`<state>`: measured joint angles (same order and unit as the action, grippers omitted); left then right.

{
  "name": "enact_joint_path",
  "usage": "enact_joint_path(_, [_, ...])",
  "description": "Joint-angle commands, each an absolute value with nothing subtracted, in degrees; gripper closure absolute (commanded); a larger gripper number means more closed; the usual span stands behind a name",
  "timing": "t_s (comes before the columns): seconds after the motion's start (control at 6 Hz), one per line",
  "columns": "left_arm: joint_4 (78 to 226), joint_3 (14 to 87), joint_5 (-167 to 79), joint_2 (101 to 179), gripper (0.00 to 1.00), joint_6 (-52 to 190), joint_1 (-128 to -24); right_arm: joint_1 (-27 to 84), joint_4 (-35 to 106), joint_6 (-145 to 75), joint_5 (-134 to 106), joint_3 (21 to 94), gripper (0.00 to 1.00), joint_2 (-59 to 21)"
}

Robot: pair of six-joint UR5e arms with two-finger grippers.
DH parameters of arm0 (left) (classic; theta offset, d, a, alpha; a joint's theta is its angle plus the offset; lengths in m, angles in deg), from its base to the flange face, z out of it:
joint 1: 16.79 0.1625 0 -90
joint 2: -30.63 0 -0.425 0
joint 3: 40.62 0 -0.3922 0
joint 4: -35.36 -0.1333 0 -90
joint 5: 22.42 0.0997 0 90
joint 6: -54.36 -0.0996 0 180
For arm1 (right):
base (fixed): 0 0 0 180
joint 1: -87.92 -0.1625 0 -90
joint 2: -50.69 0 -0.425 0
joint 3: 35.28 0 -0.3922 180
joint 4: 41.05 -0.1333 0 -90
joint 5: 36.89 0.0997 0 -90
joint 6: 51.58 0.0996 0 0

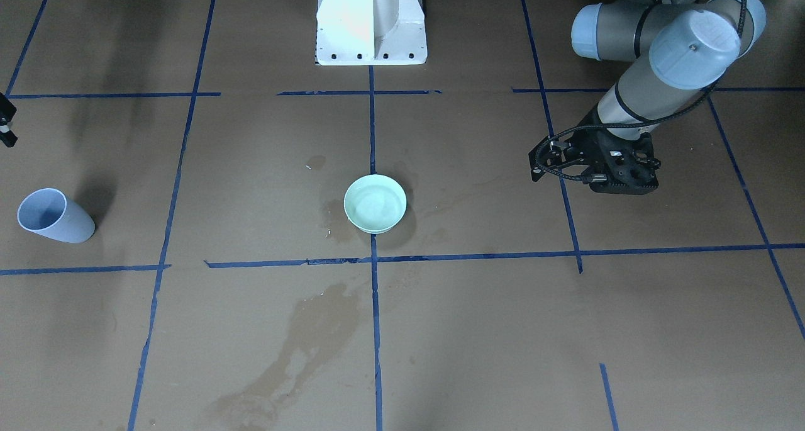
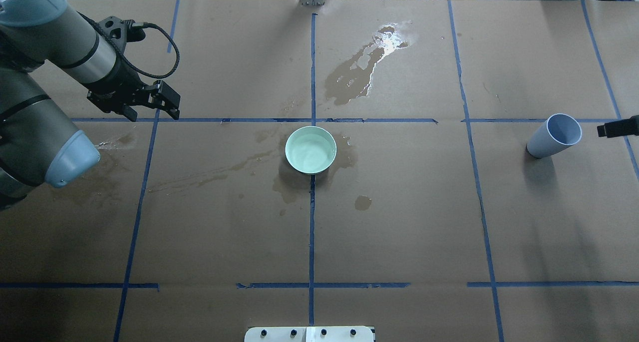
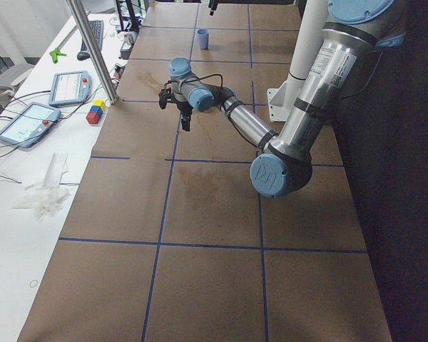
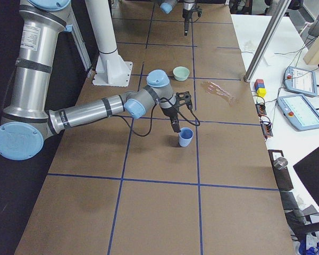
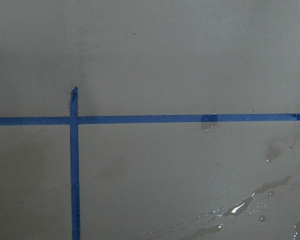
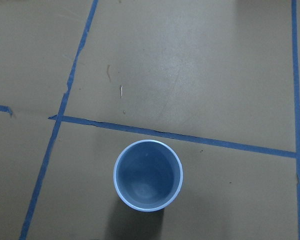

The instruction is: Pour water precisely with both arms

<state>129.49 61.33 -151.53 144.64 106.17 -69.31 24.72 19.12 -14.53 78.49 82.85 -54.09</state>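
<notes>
The mint-green bowl stands at the table's middle with no water to be seen in it. A pale blue cup stands upright far off on my right side. Its inside shows no clear ripple. My right gripper hangs just beside and above the cup, apart from it, mostly cut off by the frame edges. My left gripper hovers over bare paper, its jaws spread, holding nothing.
Brown paper with blue tape lines covers the table. Dark wet stains spread beyond the bowl, around it and toward my left. The white pedestal stands at my base. Tablets and coloured blocks lie past the far edge.
</notes>
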Motion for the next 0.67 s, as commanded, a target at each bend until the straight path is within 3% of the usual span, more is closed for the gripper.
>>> enact_joint_path(0.0, [129.5, 61.3, -151.4, 144.7, 0.0, 106.2, -69.3, 32.1, 4.4, -6.3, 68.3, 82.6, 0.0, -60.8])
enact_joint_path(0.33, [129.5, 61.4, -151.4, 144.7, 0.0, 106.3, -69.3, 47.6, -3.8, 4.7, 46.7, 80.7, 0.0, -61.5])
enact_joint_path(0.5, [129.5, 61.4, -151.5, 144.7, 0.0, 106.3, -69.3, 55.4, -11.4, 8.0, 34.8, 75.0, 0.0, -61.6])
